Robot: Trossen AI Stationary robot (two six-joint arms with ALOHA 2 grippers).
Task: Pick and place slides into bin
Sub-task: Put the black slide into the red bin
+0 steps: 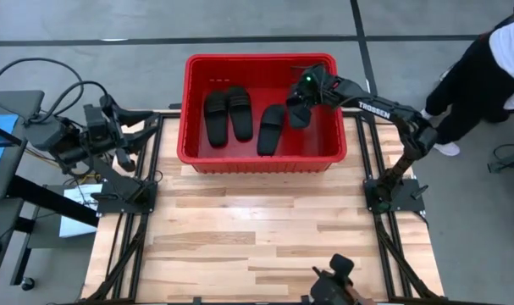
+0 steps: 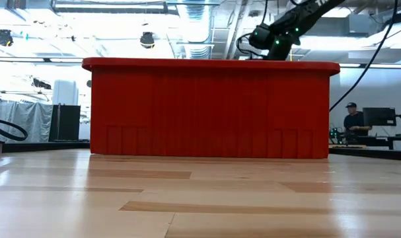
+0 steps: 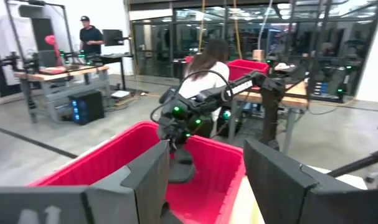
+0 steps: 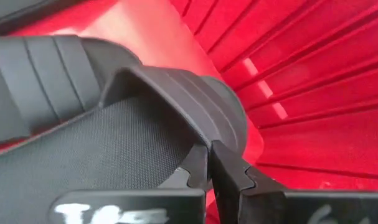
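The bin (image 1: 261, 159) sits on a pale wood tabletop (image 1: 257, 237); the right gripper (image 4: 208, 163) pinches a slide (image 4: 83, 149); the left gripper (image 3: 204, 180) gapes.

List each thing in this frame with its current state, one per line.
Bin: upright on the table's far side, holding slides.
Slide pair: lying flat side by side in the bin.
Third slide: lying flat on the bin floor.
Fourth slide: pinched by its strap, inside the bin.
Right gripper: shut on the fourth slide.
Left gripper: open, empty, beside the bin.
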